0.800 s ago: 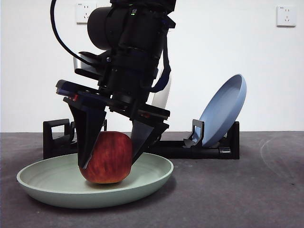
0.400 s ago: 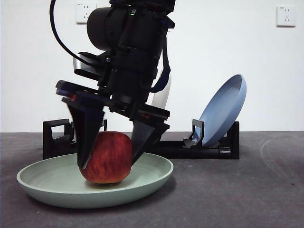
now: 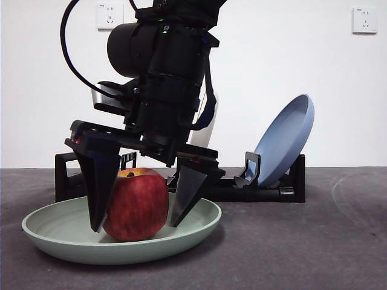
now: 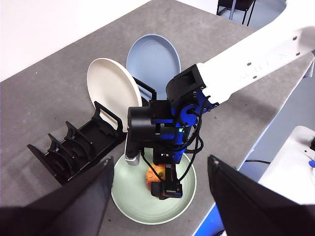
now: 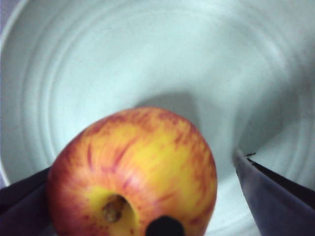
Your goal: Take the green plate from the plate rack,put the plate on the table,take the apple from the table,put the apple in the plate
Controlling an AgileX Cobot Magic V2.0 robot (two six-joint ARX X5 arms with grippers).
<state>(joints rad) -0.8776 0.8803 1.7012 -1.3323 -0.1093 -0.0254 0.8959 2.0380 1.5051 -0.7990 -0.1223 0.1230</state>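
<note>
the table is a dark grey, matte, faintly mottled surface that runs level across the front view to a plain white wall with two white sockets high up, one behind the arm's cable and one near the far corner. from the left wrist view the table's edge drops away to a paler floor, with dark chair legs beyond the far side.

the green plate lies flat on the table near the front, and the apple stands in it, stem hollow upward. the right gripper hangs over the apple with its jaws spread; one is close against the apple's side, the other stands apart from it with a gap showing. the right wrist view shows the apple's yellow top against the plate's pale floor.

behind the plate the plate rack stretches along the table, holding a blue plate tilted at one end and a white plate beside it. the left gripper waits high above the table, jaws wide apart and empty.
</note>
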